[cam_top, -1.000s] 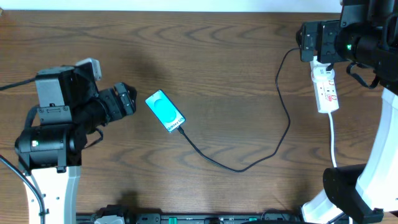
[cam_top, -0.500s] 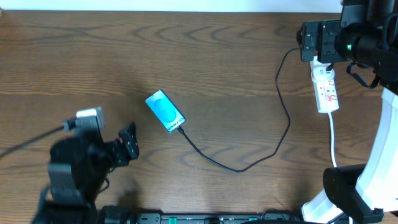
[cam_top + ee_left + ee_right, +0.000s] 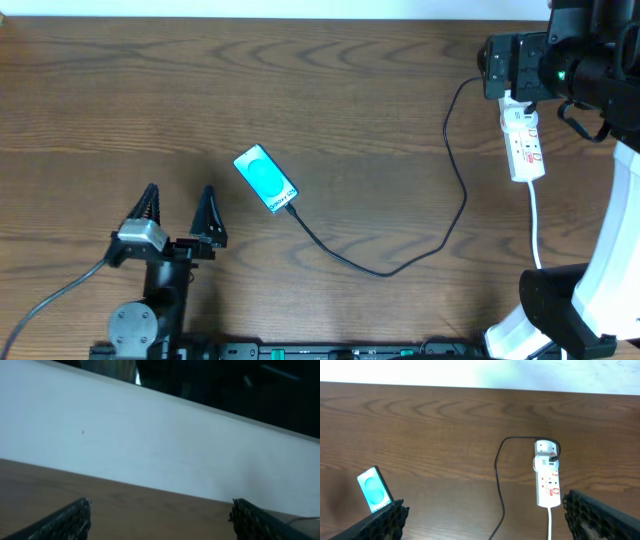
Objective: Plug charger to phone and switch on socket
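The slim, teal-screened rectangular phone lay flat and slanted on the brown wooden table, left of the middle. The thin black charger cable met the end of the phone nearer the near edge. Its small connector looked seated there, though the joint was too small to be sure. From the phone the cable sagged toward the near edge, then curved up toward the far right corner, slack enough to put no pull on the phone. It ended at the white plug adapter on the far end of the white elongated power strip with red markings, which lay along the right edge near that corner. Whether its switch was on could not be read.

The left hand was by the near edge toward the left corner, its fingers spread and empty. It was a short way left of the phone and still moving. The right hand hung above the far right corner, fingers wide apart and holding nothing, with the power strip in its wrist view. That placement suited pressing the switch, likely the step left to do.
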### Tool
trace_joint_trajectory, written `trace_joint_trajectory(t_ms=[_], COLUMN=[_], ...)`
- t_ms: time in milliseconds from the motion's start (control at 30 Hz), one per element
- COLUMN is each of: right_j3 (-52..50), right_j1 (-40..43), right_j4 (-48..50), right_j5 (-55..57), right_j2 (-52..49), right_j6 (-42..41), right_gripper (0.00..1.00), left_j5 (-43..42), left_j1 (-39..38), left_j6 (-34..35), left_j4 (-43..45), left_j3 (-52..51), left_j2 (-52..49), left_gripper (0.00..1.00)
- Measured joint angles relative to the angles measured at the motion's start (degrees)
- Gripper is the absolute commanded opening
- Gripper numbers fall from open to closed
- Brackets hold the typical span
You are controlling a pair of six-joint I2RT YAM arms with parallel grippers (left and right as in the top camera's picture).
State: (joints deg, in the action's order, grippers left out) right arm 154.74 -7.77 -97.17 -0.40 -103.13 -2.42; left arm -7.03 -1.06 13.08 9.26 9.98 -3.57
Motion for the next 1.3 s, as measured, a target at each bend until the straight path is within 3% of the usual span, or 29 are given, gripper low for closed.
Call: trace_joint_trajectory(t_ms=[233,633,1300], right_j3=[0.0,0.0,0.0], right_j1=[0.0,0.0,0.0], right_j4=[0.0,0.0,0.0], right_j5=[0.0,0.0,0.0], right_j2=[0.0,0.0,0.0], right_j6=[0.0,0.0,0.0], right_gripper=[0.99,0.99,0.99], left_j5=[-0.2,-0.1,-0.1], left_j1=[1.9,2.0,2.0], left_j6=[0.0,0.0,0.0], left_j4=[-1.6,-19.9,-20.9], left_j3=[-5.2,-5.4,-5.0], left_j2=[2.7,3.0,3.0], left_gripper=[0.90,0.90,0.90])
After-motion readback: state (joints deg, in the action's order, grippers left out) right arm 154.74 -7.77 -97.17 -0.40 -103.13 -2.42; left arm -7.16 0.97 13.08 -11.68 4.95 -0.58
